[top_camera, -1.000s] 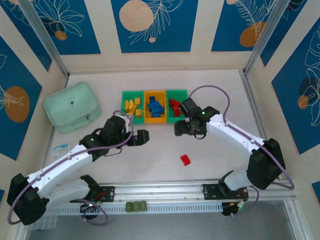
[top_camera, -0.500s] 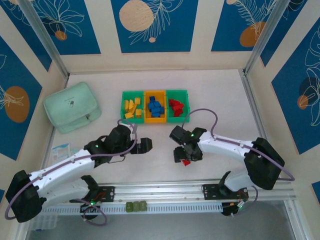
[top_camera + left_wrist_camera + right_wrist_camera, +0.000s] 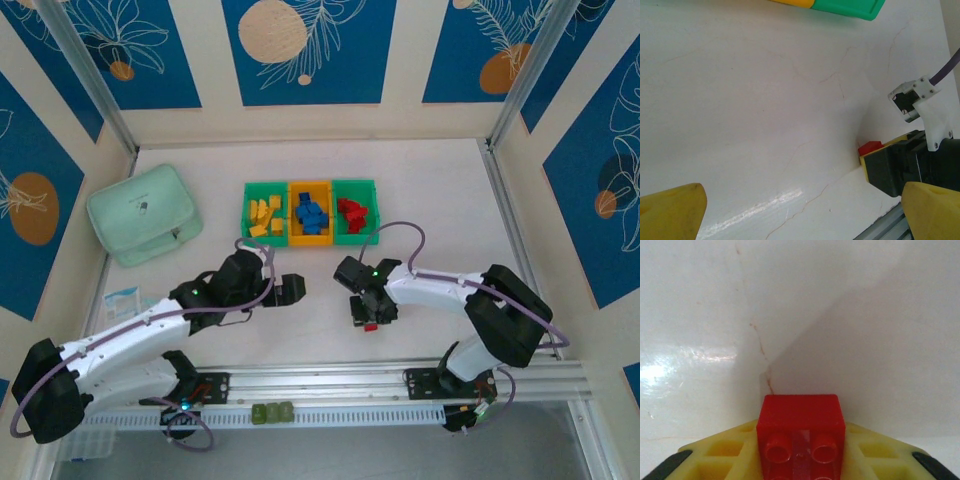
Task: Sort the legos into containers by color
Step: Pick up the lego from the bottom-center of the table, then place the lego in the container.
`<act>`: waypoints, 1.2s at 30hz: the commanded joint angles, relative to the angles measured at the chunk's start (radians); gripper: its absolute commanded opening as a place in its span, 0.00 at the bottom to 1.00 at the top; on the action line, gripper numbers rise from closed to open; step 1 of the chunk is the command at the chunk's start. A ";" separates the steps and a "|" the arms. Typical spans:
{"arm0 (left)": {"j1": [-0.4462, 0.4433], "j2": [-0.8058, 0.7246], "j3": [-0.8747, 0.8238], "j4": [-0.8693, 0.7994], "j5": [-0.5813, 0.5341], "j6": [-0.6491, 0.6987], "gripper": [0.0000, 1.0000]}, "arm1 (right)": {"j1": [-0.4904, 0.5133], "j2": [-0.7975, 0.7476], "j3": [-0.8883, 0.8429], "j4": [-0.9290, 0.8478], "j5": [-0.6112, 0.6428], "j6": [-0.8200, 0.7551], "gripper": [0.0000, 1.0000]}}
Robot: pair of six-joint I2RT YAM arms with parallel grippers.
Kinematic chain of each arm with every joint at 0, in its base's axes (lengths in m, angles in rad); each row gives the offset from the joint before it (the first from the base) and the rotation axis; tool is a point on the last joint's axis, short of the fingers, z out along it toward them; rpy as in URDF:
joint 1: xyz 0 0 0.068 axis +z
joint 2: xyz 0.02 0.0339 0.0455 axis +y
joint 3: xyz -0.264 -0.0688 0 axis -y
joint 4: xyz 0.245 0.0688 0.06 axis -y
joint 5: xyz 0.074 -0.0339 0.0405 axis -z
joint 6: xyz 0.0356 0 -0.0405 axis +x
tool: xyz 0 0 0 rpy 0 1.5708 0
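Observation:
A red lego (image 3: 369, 325) lies on the white table near the front, and my right gripper (image 3: 367, 317) is down over it. In the right wrist view its yellow fingers (image 3: 725, 452) are closing on both sides of the red lego (image 3: 801, 425). The left wrist view catches that red lego (image 3: 870, 147) beside the right gripper's black and yellow finger. My left gripper (image 3: 295, 288) hovers open to its left, nothing between its fingers (image 3: 670, 210). The containers (image 3: 310, 184) stand behind: yellow legos (image 3: 265, 214) left, blue legos (image 3: 311, 214) middle, red legos (image 3: 350, 213) right.
A pale mint-green box (image 3: 142, 213) sits at the far left. Small olive-green blocks (image 3: 272, 411) rest on the metal rail (image 3: 320, 385) at the front edge. A blue and white packet (image 3: 120, 298) lies by the left arm.
My right arm came down from beside the bins to the lone red lego and is closing on it. My left gripper drifted slightly right and stayed open.

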 commanded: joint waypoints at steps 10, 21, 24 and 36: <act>-0.004 -0.001 0.046 -0.014 -0.032 0.039 0.99 | -0.051 -0.073 0.055 -0.028 0.004 -0.064 0.24; 0.054 0.013 0.162 -0.098 -0.081 0.113 0.99 | -0.264 -0.029 0.320 -0.010 0.055 -0.256 0.24; 0.081 0.017 0.171 -0.095 -0.075 0.117 0.99 | -0.322 0.029 0.403 0.024 0.057 -0.297 0.24; 0.228 0.075 0.191 -0.065 -0.002 0.130 0.99 | -0.458 0.391 0.805 0.041 0.092 -0.412 0.25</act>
